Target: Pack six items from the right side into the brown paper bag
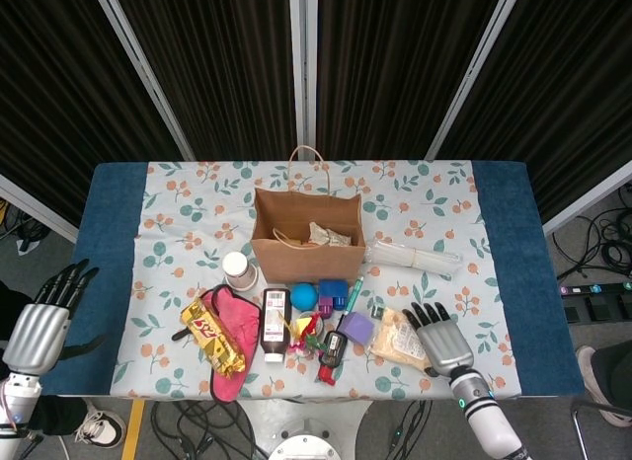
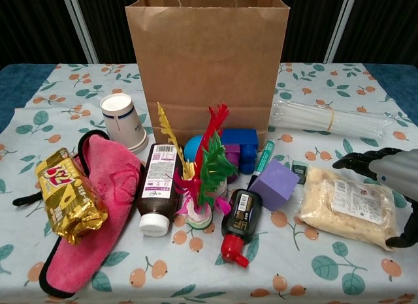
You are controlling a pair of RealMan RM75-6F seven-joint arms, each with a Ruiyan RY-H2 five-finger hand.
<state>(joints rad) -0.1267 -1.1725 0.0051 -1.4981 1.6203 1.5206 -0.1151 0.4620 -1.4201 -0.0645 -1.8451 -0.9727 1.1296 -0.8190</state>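
Packet of pale grains (image 2: 345, 209) lies at 4 o'clock from the brown paper bag (image 2: 208, 62); we judge it soft, saggy, slippery film (grip both long edges). Right hand (image 2: 392, 186) spans it, grip unconfirmed. Left hand (image 1: 44, 320) idle, fingers apart.

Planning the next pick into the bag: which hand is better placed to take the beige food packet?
The right hand. Its fingers already straddle the beige food packet at the table's right side. The left hand hangs beyond the left table edge, far from it.
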